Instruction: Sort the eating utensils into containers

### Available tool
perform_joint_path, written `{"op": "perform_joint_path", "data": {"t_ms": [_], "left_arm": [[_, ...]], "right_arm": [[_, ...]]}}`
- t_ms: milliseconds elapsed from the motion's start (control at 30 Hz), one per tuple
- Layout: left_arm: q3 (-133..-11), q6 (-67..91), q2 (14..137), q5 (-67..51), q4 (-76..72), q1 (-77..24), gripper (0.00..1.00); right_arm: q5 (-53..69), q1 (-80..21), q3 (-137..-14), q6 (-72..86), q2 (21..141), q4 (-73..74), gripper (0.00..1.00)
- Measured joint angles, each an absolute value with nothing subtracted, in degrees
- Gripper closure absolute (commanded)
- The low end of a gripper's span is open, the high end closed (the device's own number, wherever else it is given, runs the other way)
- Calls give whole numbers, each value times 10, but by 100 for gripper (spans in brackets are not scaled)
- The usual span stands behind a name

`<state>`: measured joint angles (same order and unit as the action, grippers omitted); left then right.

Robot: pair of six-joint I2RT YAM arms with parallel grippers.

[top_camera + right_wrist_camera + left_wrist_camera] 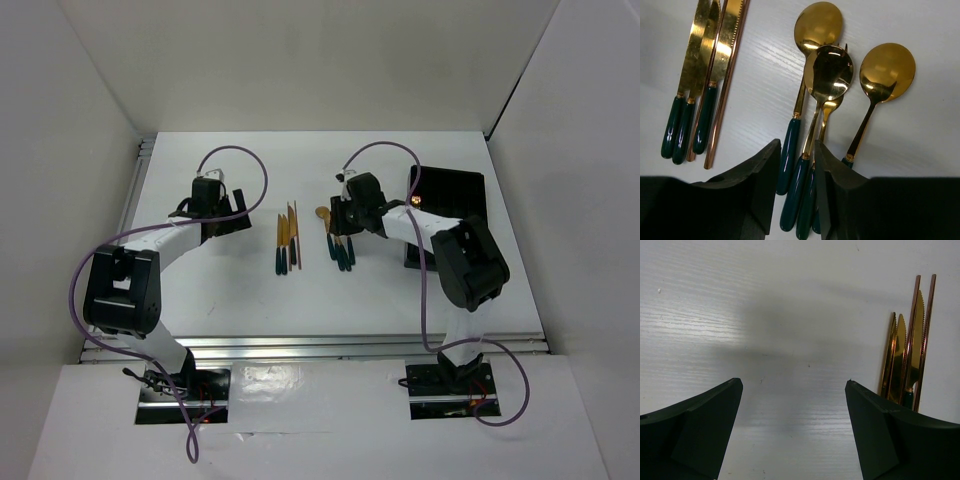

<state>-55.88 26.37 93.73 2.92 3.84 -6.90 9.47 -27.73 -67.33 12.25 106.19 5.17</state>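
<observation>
- Straddling a bunch of green handles, the right gripper has one finger on each side of them, with only a narrow gap between. I cannot tell whether it is pinching them or only sitting around them.
- Those handles belong to the spoons, which lie fanned out on the white table with their gold bowls pointing away from the gripper. One spoon overlaps another, and a further gold piece is mostly hidden beneath them.
- One more spoon lies just to the side, its handle end tucked behind the gripper's other finger.
- Three knives lie close together near the spoons but apart from them, with two thin copper sticks touching their edge.
- The left gripper is spread wide above bare table and holds nothing. The knives and sticks lie just beyond its right-hand finger.
- The black tray sits at the far right of the table, partly covered by the right arm.
</observation>
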Motion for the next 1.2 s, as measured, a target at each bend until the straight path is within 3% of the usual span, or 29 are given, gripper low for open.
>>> {"op": "perform_joint_path", "data": {"t_ms": [433, 1200], "left_arm": [[-559, 264, 937, 27, 38, -69, 1], [-559, 272, 940, 27, 38, -69, 1]], "right_arm": [[77, -292, -688, 147, 1072, 82, 69], [27, -305, -669, 164, 1072, 131, 73]]}}
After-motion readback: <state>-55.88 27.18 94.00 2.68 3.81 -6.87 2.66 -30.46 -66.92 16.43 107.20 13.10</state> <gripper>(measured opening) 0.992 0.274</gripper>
